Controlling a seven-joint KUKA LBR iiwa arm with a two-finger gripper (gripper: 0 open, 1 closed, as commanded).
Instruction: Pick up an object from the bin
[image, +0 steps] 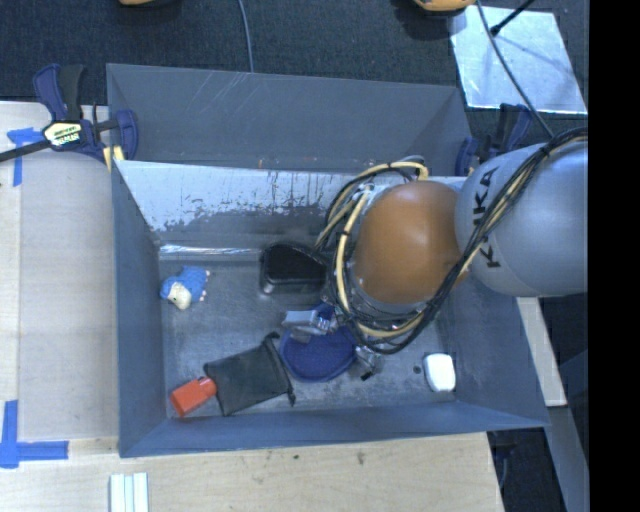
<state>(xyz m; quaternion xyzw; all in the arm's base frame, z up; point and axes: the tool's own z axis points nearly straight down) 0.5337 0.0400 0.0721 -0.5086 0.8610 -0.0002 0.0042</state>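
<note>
Arm extends into the grey bin (140, 300) from the right. Its orange wrist cover (405, 245) masks the tool (322, 325), so whether the tool is apart or together cannot be told. The tool sits low at bin centre, apparently over 1 dark blue round object (318, 360), between a black block (290, 265) and a flat black pouch (250, 378). This low placement suits a grasp. 1 white object (438, 372) lies apart.

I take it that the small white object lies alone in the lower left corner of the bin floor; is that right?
Not quite: the camera view shows the small white object lying alone in the lower right corner of the bin floor; the lower left corner holds an orange block.
</note>
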